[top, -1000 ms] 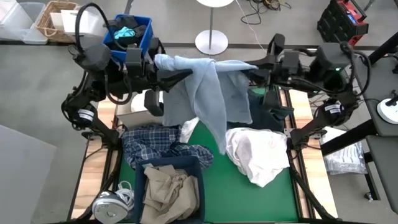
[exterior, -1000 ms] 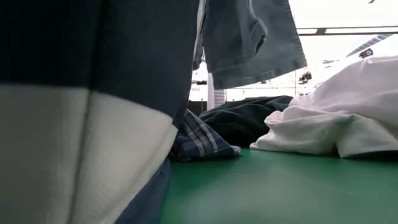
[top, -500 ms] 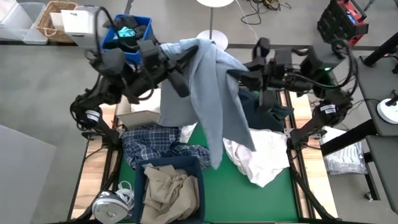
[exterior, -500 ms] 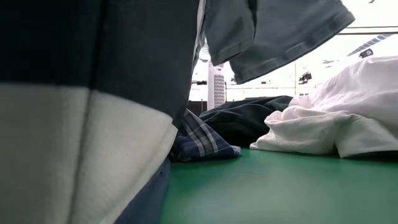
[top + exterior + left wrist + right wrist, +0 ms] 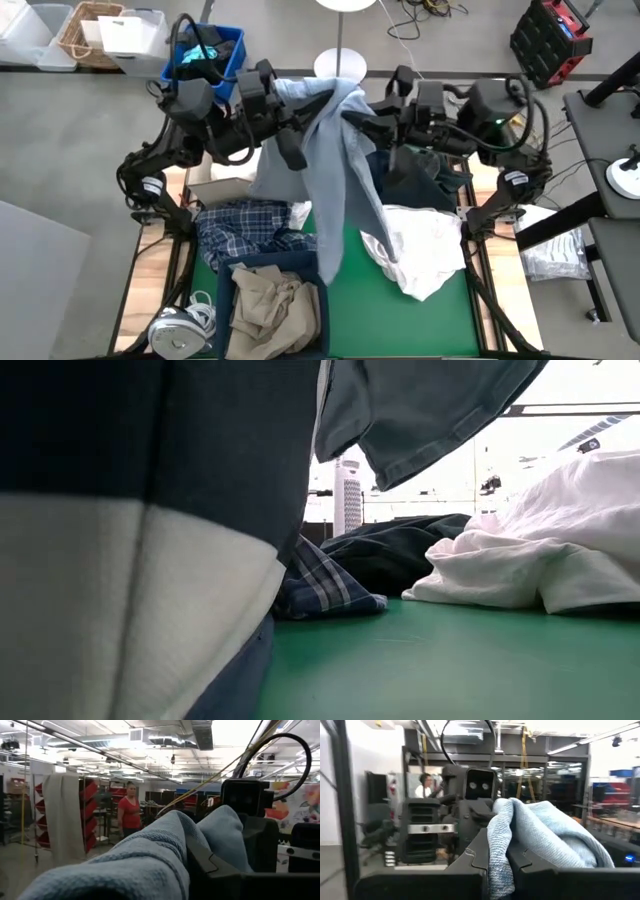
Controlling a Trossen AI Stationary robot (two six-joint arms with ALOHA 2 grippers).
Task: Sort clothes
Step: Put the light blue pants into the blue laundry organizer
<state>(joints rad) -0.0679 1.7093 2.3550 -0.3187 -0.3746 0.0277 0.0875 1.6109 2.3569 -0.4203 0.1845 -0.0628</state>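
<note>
Held high over the far part of the desk: the light blue denim, pinched from both sides. Left gripper with jaws pressed on the denim's upper edge; right gripper facing it, very near, jaws also clamped on a fold of the same cloth. Seen in both wrist views as blue fabric bulging over the dark fingers, with the opposite arm's camera block just behind.

Long axis of the denim roughly vertical: bunched at the top between the two grippers, then hanging down as a long narrow strip toward the near side of the desk, lower end over the green mat. In the low view, hem of the denim slanted, hanging clear above the surface, not touching it.

Below the right gripper: dark navy piece, then the white shirts heaped on the mat. Below the left gripper: plaid shirt, and nearer still, tan trousers lying in a dark bin.

No readable writing or labels anywhere.

Desk surface green, wooden strips along both edges. Behind the left arm, a blue crate on the grey floor. Beyond the desk, a large workshop hall with ceiling lights, red shelving, and a person standing far off.
</note>
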